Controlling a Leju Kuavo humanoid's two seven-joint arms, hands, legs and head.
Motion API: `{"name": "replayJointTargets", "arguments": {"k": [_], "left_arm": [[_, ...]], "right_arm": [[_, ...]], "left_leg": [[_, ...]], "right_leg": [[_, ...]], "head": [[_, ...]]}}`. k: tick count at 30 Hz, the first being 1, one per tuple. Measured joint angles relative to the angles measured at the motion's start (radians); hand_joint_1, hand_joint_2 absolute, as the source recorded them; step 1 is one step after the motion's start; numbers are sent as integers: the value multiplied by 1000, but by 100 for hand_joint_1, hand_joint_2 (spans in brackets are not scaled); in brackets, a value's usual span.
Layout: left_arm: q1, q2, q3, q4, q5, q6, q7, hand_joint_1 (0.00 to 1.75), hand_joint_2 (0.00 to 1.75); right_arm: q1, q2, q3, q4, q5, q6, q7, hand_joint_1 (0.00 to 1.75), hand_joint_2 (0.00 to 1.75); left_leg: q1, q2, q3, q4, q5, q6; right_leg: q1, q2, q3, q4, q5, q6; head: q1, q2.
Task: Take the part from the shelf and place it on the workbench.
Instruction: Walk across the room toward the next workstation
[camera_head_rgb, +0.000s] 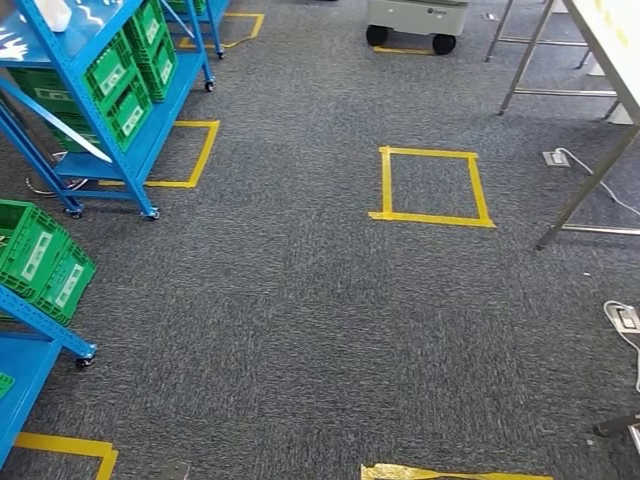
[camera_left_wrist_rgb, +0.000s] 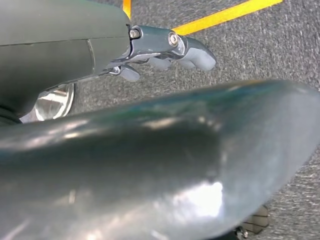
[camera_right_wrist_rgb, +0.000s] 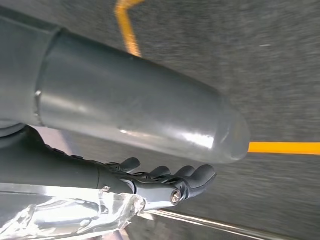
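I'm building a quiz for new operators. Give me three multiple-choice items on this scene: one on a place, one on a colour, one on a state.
1. Where do the blue shelves stand in the head view? A) left B) right C) centre
2. What colour are the crates on them? A) red B) green C) grey
3. How is the left hand? A) gripping a crate B) fingers straight, holding nothing C) pinching a cable

Answers: 1 A, the shelves line the left edge; 2 B, the crates are plainly green; 3 B, the wrist view shows straight fingers over bare carpet.
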Motion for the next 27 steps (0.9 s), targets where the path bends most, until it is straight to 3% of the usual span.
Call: {"name": "replayJointTargets", "arguments": {"k": [2,4,5,7,9,11,12,13,15,17,18,20,22,24,26,27], "left_arm": [[-4,1,0,0,-4,-5,-3,0,0],[-5,2,0,0,-6,-9,-4,0,0],[-4,2,0,0,-7,-11,-4,0,0],[-8,3,0,0,-9,-15,-4,0,0],[-14,3,1,0,-11,-18,-4,0,0],[-16,2,1,0,-12,-19,-4,0,0],[-15,1,1,0,-12,-19,-4,0,0],[-14,1,1,0,-13,-19,-4,0,0],[-16,1,1,0,-15,-19,-4,0,0],[-21,0,0,0,-18,-19,-4,0,0],[-21,0,0,0,-18,-19,-4,0,0],[-18,2,0,0,-19,-19,-4,0,0],[-15,4,1,0,-19,-20,-4,0,0],[-16,4,1,0,-19,-21,-4,0,0],[-15,4,1,0,-17,-22,-4,0,0],[-12,5,1,0,-16,-22,-3,0,0]], "right_arm": [[-2,-4,-9,0,-3,-2,-29,0,0],[-3,-9,-15,0,1,-2,-51,0,0],[-4,-13,-17,0,7,0,-59,0,0],[-4,-19,-18,0,21,4,-71,0,0],[-1,-26,-18,0,29,8,-78,0,0],[0,-29,-18,0,33,10,-79,0,0],[-1,-30,-18,0,34,11,-79,0,0],[-2,-30,-18,0,35,11,-79,0,0],[-3,-31,-18,0,41,13,-79,0,0],[-3,-32,-18,0,48,17,-77,0,0],[-5,-33,-18,0,52,18,-76,0,0],[-11,-33,-17,0,58,21,-73,0,0],[-16,-33,-15,1,66,24,-71,0,0],[-15,-33,-11,5,74,28,-67,0,0],[-14,-33,-7,10,81,30,-60,0,0],[-14,-33,-5,12,85,32,-57,0,0]], "left_leg": [[1,-23,-4,1,2,-13],[5,-43,-10,-4,9,-27],[6,-37,-13,-2,7,-32],[4,12,-39,49,-27,-40],[3,67,-101,176,-94,-46],[6,83,-150,279,-127,-50],[7,85,-150,279,-115,-51],[7,90,-131,244,-88,-51],[4,132,-56,108,-28,-49],[0,169,-8,15,-5,-40],[-4,171,-3,2,-7,-34],[-4,146,-5,-1,-6,-20],[0,123,-3,-5,-2,-7],[2,100,-3,-6,-1,2],[2,71,-3,-6,-1,4],[1,56,-2,-6,-1,4]], "right_leg": [[-3,32,34,-67,17,-5],[1,16,40,-72,20,-19],[2,4,40,-74,23,-26],[2,-21,42,-80,27,-39],[5,-51,42,-81,26,-47],[8,-81,42,-81,24,-49],[8,-95,43,-81,23,-49],[8,-107,44,-81,21,-48],[11,-130,49,-80,16,-41],[17,-151,54,-79,8,-31],[19,-161,57,-79,6,-26],[17,-171,64,-81,0,-15],[12,-126,48,-39,-29,-5],[9,-70,-9,80,-87,-2],[10,-56,-69,189,-121,-2],[10,-55,-79,197,-110,-3]], "head": [[-1,0],[-2,0],[-2,0],[-7,0],[-11,0],[-11,0],[-11,0],[-11,0],[-12,0],[-10,0],[-8,0],[-6,0],[-2,0],[4,0],[6,0],[7,0]]}}
